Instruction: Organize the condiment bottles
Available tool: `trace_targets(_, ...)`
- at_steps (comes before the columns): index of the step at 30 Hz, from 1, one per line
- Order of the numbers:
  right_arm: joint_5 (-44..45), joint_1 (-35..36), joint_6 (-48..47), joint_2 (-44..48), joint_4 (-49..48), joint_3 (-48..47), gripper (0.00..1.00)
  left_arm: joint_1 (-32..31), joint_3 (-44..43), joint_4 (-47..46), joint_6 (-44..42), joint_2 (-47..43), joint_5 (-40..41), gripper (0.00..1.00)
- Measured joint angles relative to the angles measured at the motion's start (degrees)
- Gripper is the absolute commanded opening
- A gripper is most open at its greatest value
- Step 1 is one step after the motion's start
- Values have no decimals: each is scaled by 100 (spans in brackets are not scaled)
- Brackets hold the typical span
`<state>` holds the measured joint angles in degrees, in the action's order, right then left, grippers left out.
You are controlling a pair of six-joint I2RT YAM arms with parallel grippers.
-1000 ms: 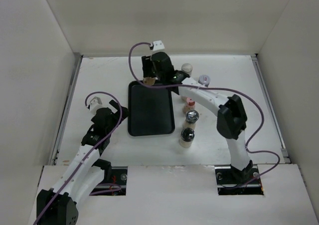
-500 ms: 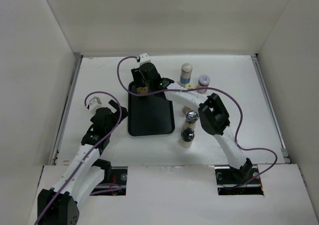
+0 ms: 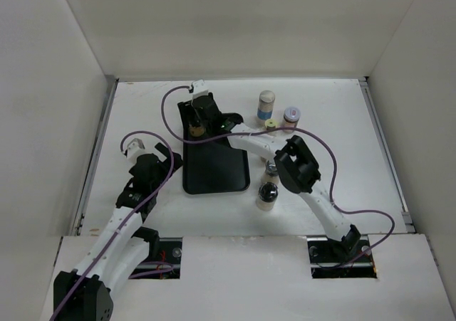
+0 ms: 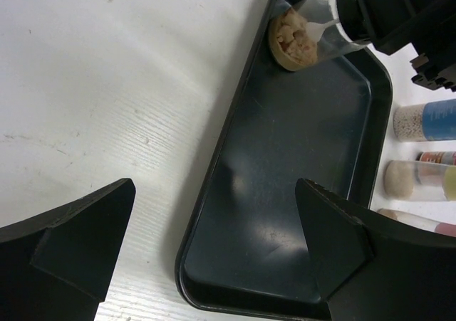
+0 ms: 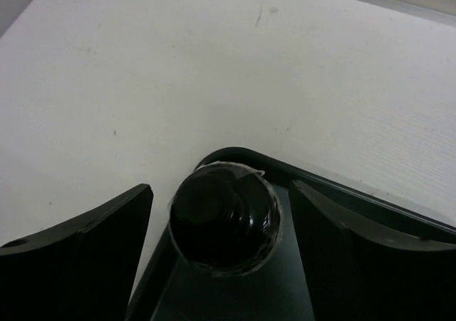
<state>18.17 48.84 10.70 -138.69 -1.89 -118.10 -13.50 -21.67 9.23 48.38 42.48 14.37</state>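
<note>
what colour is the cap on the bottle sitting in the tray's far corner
Black: the bottle's cap shows best in the right wrist view, between the right gripper's fingers.

the right arm reaches to about 11 o'clock, its gripper [image 3: 196,124] over the far left corner of the black tray [image 3: 216,166], with a small brown-filled bottle [image 3: 194,129] between the fingers. at 1 o'clock stand a beige-capped bottle [image 3: 266,104], a pink-capped jar [image 3: 291,117] and a yellow-capped one [image 3: 271,124], while a dark-capped bottle [image 3: 267,195] stands just right of the tray. the left gripper [image 3: 147,166] rests at 9 o'clock, beside the tray's left edge.
</note>
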Motion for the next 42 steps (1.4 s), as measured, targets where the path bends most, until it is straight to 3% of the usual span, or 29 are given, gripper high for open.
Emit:
trace_targets(6,-168,66,157,697,-168,870,87,-2,9,0,0,-114,2,100)
trace_targets(8,-223,63,192,1340,-234,1491,78,-2,9,2,0,-109,2,100)
trace_targets(12,-256,-61,249,3104,-474,2804,44,-46,2,4,-2,-96,9,100)
trace_targets(15,-186,-396,315,4395,-767,3663,38,-122,-39,2,-2,-39,22,100)
trace_targets(20,107,-1460,369,5598,-911,4907,49,-280,-203,0,-26,155,46,100)
trace_targets(24,280,-2341,339,5462,-597,5488,73,-413,-374,-7,-48,337,55,100)
trace_targets(28,225,-3003,315,4940,-326,5512,84,-457,-490,-4,-155,448,92,100)
trace_targets(37,-232,-3191,391,3580,-103,4946,86,-452,-511,-44,-221,728,168,100)
trace_targets(42,-313,-3270,461,3252,-107,4690,80,-422,-511,-55,-247,833,168,100)
